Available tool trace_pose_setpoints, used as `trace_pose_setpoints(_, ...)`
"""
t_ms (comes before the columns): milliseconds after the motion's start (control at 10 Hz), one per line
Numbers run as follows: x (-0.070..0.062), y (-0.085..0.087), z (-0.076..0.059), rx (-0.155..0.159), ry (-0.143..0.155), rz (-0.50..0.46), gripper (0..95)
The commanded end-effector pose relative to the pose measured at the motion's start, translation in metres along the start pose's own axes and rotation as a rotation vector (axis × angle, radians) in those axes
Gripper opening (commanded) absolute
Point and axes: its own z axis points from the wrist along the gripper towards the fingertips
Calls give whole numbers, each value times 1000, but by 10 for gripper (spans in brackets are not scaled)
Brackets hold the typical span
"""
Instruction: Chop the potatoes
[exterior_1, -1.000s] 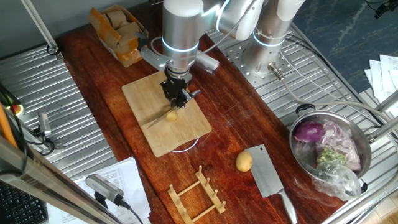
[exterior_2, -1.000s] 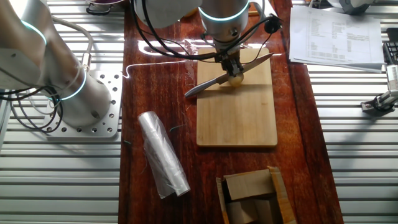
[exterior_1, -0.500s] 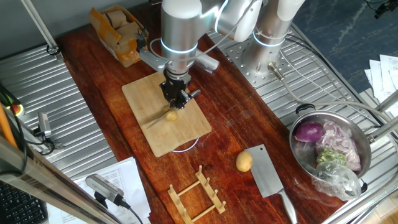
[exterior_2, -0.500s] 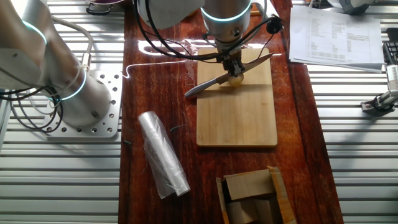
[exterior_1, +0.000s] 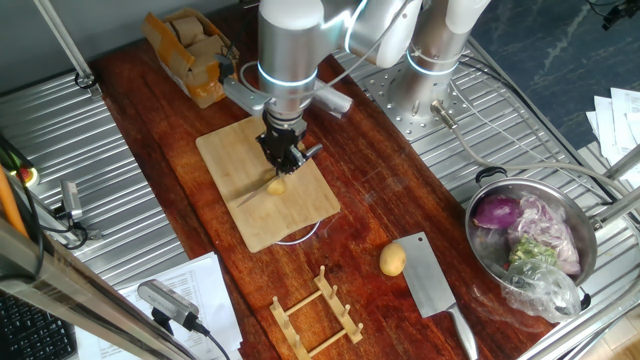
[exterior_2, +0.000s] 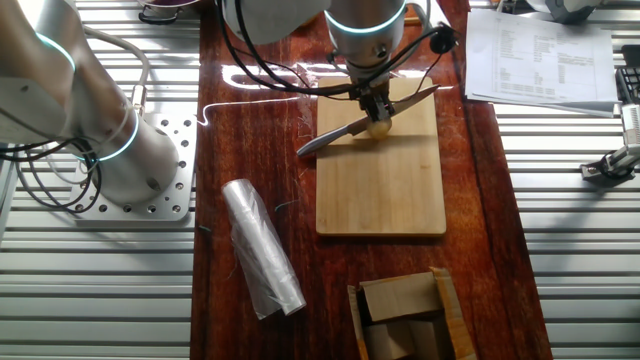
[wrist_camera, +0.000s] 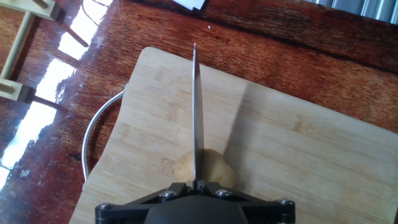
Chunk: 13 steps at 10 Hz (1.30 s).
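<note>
A small yellow-tan potato lies on the bamboo cutting board. My gripper is shut on a knife, held just above the potato. The thin blade runs across the potato's top and seems to rest on or in it. A second whole potato sits on the wooden table beside a cleaver.
A metal pot with a purple onion and scraps stands at the right. A wooden rack, a cardboard box, a roll of plastic wrap and a grey cable lie around the board.
</note>
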Motion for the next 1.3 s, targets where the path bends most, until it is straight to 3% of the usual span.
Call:
trace_pose_setpoints(100, 0, 0, 0, 3, -6, -9, 0)
trace_pose_setpoints(300, 0, 0, 0, 4, -7, -25, 0)
trace_pose_setpoints(600, -6, 0, -1, -18, 79, 23, 0)
trace_pose_setpoints(800, -11, 0, -2, -12, 146, 40, 0)
trace_pose_setpoints(1300, -12, 0, -2, -5, 201, 40, 0)
